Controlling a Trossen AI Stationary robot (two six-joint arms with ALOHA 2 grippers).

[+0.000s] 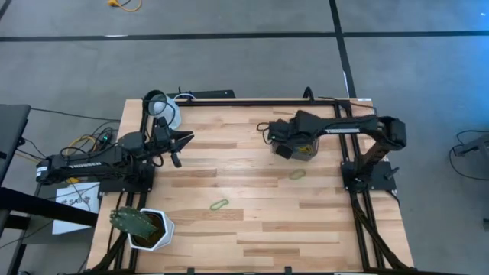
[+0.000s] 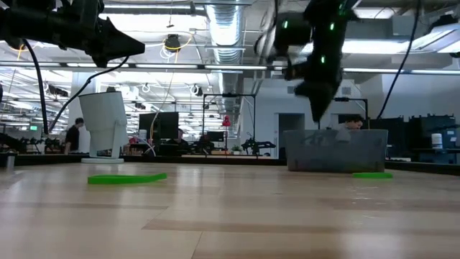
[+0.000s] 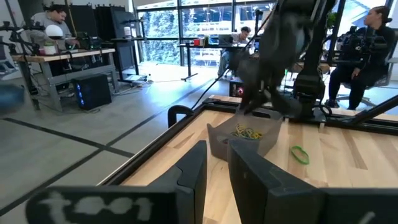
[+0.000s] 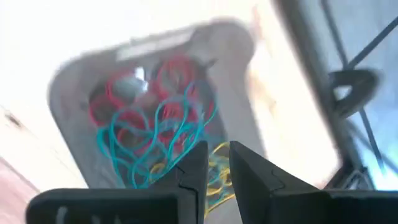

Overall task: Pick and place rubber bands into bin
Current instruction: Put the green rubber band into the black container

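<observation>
The bin (image 1: 306, 147) is a small grey tray on the far right part of the table, also in the low view (image 2: 334, 151) and the left wrist view (image 3: 249, 134). Red, teal and yellow rubber bands (image 4: 155, 124) lie heaped inside it. Two green rubber bands lie flat on the wood, one just near of the bin (image 1: 296, 174) and one mid-table (image 1: 219, 204). My right gripper (image 4: 217, 163) hangs slightly open above the bin, with nothing showing between its fingers. My left gripper (image 3: 216, 171) waits slightly open, raised over the table's left side (image 1: 182, 141).
A white lamp stands at the far left corner. A white pot with a green plant (image 1: 147, 229) sits at the near left edge. Black frame rails (image 1: 252, 101) run along the far and right sides. Bare wood lies between the arms.
</observation>
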